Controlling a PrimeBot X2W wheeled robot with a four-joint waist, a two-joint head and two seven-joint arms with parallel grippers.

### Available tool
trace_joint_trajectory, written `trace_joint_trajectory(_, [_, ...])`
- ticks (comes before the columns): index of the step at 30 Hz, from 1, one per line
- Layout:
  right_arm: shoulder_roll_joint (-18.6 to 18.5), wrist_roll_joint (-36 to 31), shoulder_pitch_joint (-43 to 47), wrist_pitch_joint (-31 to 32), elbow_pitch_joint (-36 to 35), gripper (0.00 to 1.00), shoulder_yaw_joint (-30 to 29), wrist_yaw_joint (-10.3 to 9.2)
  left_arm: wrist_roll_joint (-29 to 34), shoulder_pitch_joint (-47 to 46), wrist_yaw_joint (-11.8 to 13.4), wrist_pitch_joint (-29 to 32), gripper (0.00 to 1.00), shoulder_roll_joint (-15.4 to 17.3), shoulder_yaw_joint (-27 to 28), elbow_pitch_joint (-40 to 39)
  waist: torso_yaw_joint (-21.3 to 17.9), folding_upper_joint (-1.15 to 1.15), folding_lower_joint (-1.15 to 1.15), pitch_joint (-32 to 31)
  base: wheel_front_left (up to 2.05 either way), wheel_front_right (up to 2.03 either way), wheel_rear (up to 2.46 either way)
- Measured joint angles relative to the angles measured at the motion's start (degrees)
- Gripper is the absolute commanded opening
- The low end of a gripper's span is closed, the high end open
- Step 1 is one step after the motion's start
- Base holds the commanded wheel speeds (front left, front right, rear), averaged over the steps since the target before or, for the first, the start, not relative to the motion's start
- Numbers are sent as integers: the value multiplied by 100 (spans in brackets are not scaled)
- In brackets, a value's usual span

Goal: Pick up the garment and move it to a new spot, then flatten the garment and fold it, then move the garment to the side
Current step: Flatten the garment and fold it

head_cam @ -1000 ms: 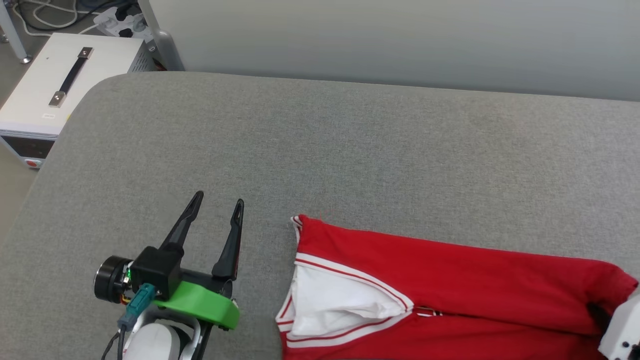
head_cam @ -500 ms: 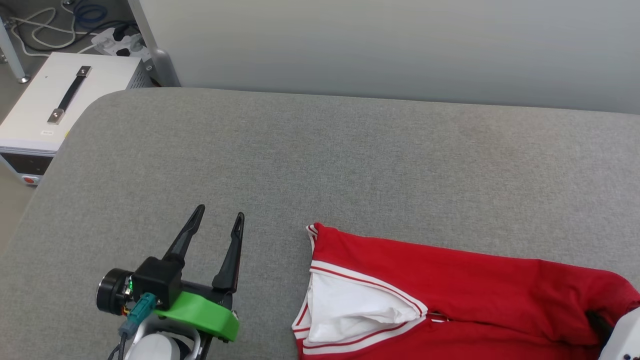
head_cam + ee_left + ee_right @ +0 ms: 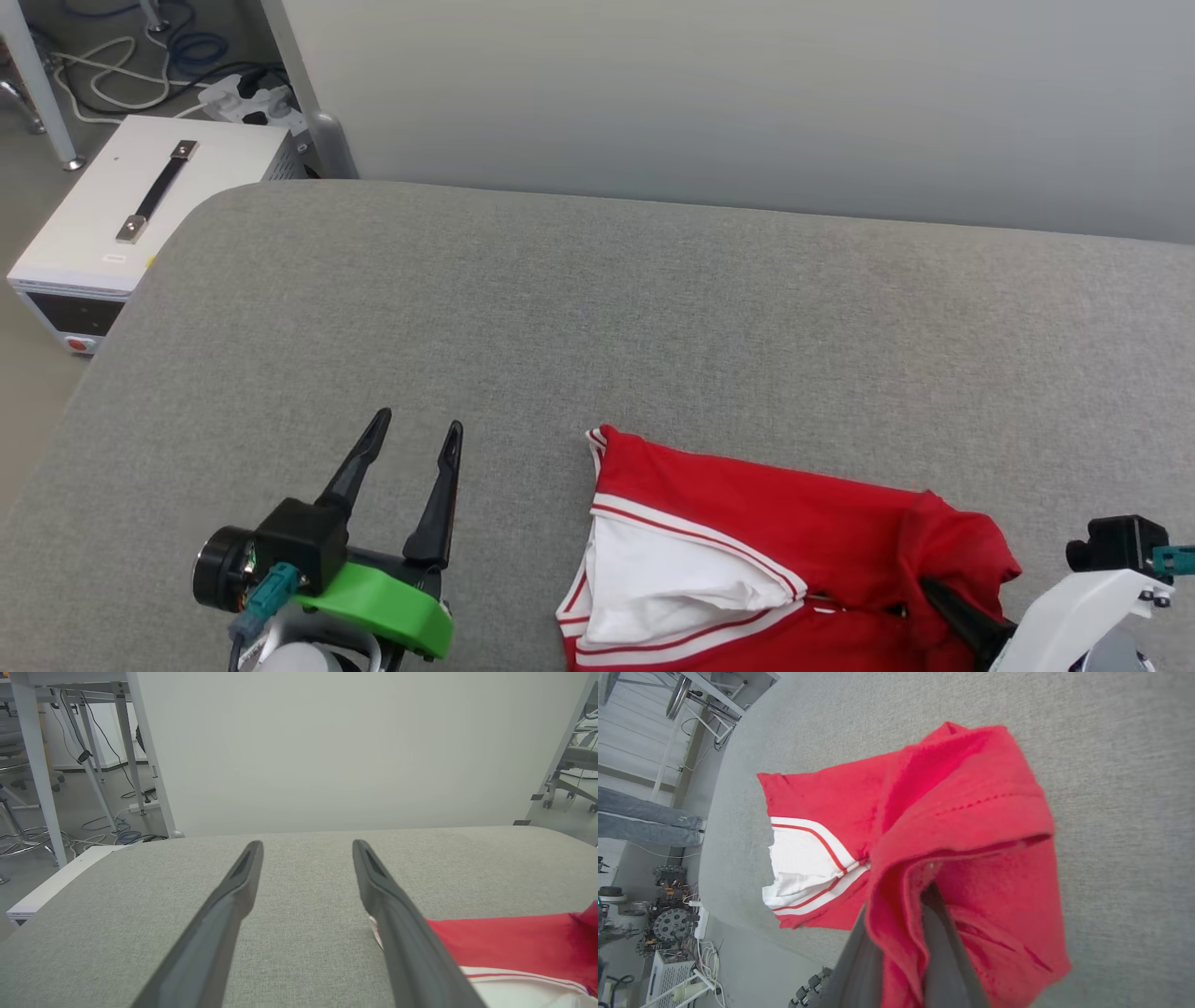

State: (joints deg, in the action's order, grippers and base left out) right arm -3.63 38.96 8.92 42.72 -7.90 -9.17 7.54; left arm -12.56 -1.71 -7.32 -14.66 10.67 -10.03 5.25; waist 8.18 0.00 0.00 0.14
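Right gripper (image 3: 938, 597), lower right of the head view, is clamped on a bunched red fold of the garment (image 3: 766, 504), whose long axis runs leftward along the bottom edge to a white neck opening (image 3: 653, 597). Left gripper (image 3: 418, 422), fingers (image 3: 435, 499) apart and empty, stands near that neck end, lower left; grey cushion (image 3: 653, 308) stretches beyond.

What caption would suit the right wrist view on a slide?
Right end effector shut on a bunched fold of the red shirt, above the grey padded surface.
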Motion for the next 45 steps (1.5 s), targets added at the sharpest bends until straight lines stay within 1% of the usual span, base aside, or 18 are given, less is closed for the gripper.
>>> trace_joint_trajectory(3, [35,342,-5,5,-96,0,203,-1,-19,51,0,0,100,8,-53,48,62,0,0,-39,0,0,0])
trace_joint_trajectory(6, [36,953,-18,-225,-9,0,556,-1,-27,53,0,0,100,20,-57,74,133,0,0,-80,0,0,0])
trace_joint_trajectory(10, [65,1550,-157,-820,300,0,1113,-1,-55,54,0,0,100,53,-53,130,245,0,0,-124,0,0,0])
trace_joint_trajectory(14, [64,1925,-514,-1483,782,0,1656,-1,-62,54,0,0,100,80,-80,138,372,0,0,-141,0,0,0])
trace_joint_trajectory(16, [68,2041,-721,-1767,1051,0,1912,-1,-62,53,0,0,100,92,-89,142,434,0,0,-141,0,0,0])
trace_joint_trajectory(19, [86,2045,-1017,-2136,1530,0,2221,-1,-64,52,0,0,100,114,-99,149,532,0,0,-133,0,0,0])
trace_joint_trajectory(25, [89,1692,-1475,-2662,2629,0,2404,-1,-96,51,0,0,100,125,-90,167,733,0,0,-85,0,0,0])
trace_joint_trajectory(26, [89,1681,-1528,-2719,2753,4,2423,-1,-94,51,0,0,100,125,-90,168,757,0,0,-78,0,0,0])
trace_joint_trajectory(27, [89,1677,-1585,-2783,2882,38,2466,-1,-96,51,0,0,100,125,-87,172,784,0,0,-70,0,0,0])
trace_joint_trajectory(28, [86,1675,-1642,-2837,2982,51,2524,-1,-96,51,0,0,100,124,-83,175,809,0,0,-64,0,0,0])
trace_joint_trajectory(29, [87,1678,-1683,-2887,3056,100,2573,-1,-96,51,0,0,100,124,-79,178,828,0,0,-59,0,0,0])
trace_joint_trajectory(34, [87,1914,-1968,-3055,3321,100,3050,-1,-96,51,0,0,100,112,-73,200,899,0,0,-51,0,0,0])
trace_joint_trajectory(36, [87,2037,-2061,-3104,3342,100,3272,-1,-94,51,0,0,100,105,-73,208,910,0,0,-63,0,0,0])
trace_joint_trajectory(39, [92,2413,-2186,-3141,3332,100,3633,-1,-94,51,0,0,100,98,-70,215,919,0,0,-89,0,0,0])
trace_joint_trajectory(42, [94,2592,-2430,-3241,3332,100,3951,-1,-94,51,0,0,100,91,-70,215,899,0,0,-115,0,0,0])
trace_joint_trajectory(45, [97,2463,-2582,-3308,3339,100,3961,-1,-94,53,0,0,100,89,-68,213,862,0,0,-132,0,0,0])
